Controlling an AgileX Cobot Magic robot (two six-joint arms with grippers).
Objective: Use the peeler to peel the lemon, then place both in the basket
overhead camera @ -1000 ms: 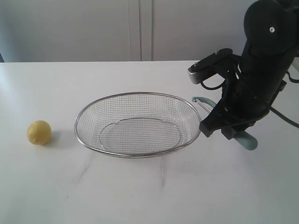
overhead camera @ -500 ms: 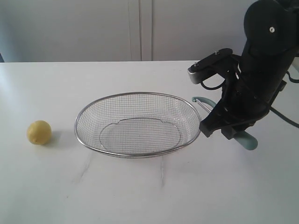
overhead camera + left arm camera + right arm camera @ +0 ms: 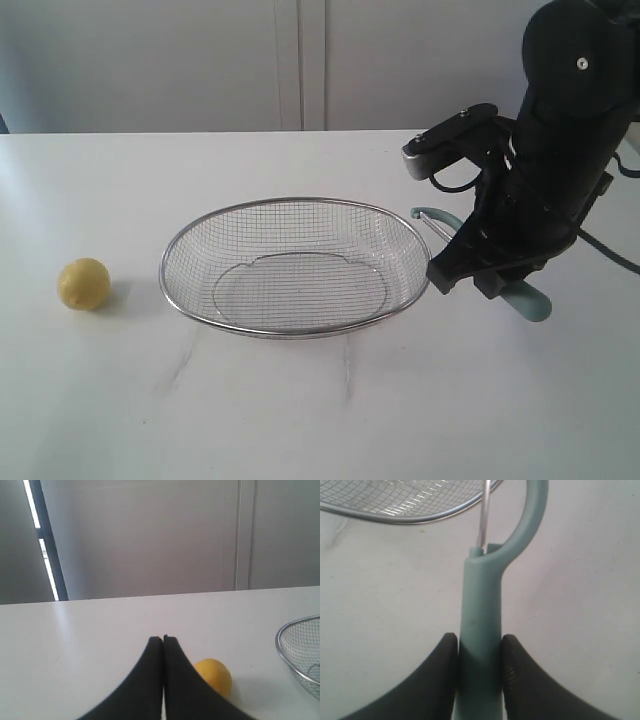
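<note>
Snugly, peeler (image 3: 480, 592) in right end effector (image 3: 479, 647)

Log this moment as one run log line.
right end effector: shut on peeler | left end effector: shut, empty | lemon: outside basket | basket: empty

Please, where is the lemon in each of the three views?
Exterior view: the lemon lies left of the basket, apart from it.
Left wrist view: the lemon, partly hidden by the left gripper.
Right wrist view: not in it.
Shared landmark: the basket, in all three.
</note>
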